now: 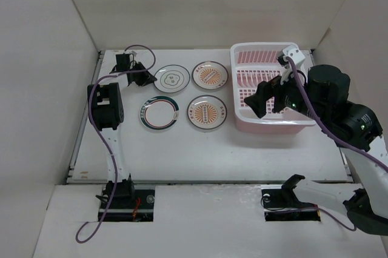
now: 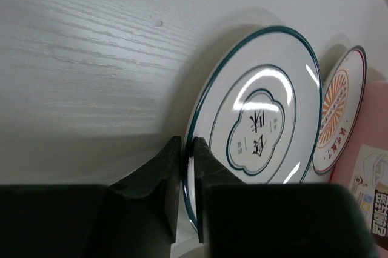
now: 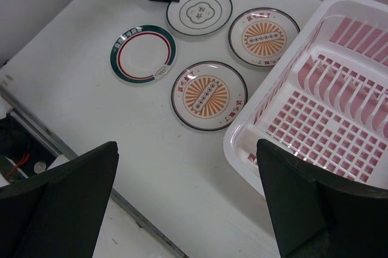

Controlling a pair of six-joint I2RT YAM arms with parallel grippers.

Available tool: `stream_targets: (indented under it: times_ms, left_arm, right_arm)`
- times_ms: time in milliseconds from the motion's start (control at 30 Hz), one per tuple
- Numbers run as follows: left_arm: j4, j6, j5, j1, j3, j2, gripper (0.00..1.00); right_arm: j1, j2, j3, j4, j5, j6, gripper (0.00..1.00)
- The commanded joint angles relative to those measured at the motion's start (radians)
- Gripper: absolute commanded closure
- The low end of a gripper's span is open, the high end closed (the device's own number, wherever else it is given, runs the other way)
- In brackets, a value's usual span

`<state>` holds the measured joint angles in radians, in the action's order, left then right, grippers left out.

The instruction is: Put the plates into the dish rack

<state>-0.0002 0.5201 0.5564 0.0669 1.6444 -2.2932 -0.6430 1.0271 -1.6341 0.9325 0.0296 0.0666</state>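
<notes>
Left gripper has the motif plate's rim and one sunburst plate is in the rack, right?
No: both sunburst plates lie on the table beside the rack, per the right wrist view. The left gripper grips the rim of the motif plate.

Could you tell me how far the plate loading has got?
Nothing done: the dish rack is empty. In hand: the left gripper pinches the rim of the pale-motif plate on the table. Left: that one, the green-rimmed plate and both sunburst plates; the right gripper hangs open.

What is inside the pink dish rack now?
The dish rack shows only its dividers and slotted floor, no plate. The right arm covers its near right part from above, so that part is unseen.
</notes>
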Motion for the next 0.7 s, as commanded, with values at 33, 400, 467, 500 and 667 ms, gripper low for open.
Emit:
stream_targets:
  times_ms: [33, 400, 467, 500, 667]
  left_arm:
    - [-0.083, -0.032, -0.036, -0.003, -0.014, 0.035, 1.00]
    - [-0.155, -0.032, -0.206, -0.012, -0.057, 0.199, 1.00]
    - [-0.184, -0.020, -0.249, -0.012, -0.057, 0.276, 1.00]
    - [-0.184, -0.009, -0.260, -0.012, -0.057, 0.300, 1.00]
    - [-0.291, 0.014, -0.280, -0.012, 0.018, 0.431, 1.00]
  right_arm:
    - [-0.010, -0.019, -0.001, -0.054, -0.013, -0.013, 0.00]
    - [-0.032, 0.030, 0.123, -0.095, -0.126, -0.033, 0.00]
    - [-0.043, 0.048, 0.137, -0.113, -0.135, -0.033, 0.00]
    - [-0.043, 0.071, 0.149, -0.122, -0.135, -0.033, 0.00]
    - [-0.116, 0.184, 0.102, -0.167, -0.077, -0.086, 0.00]
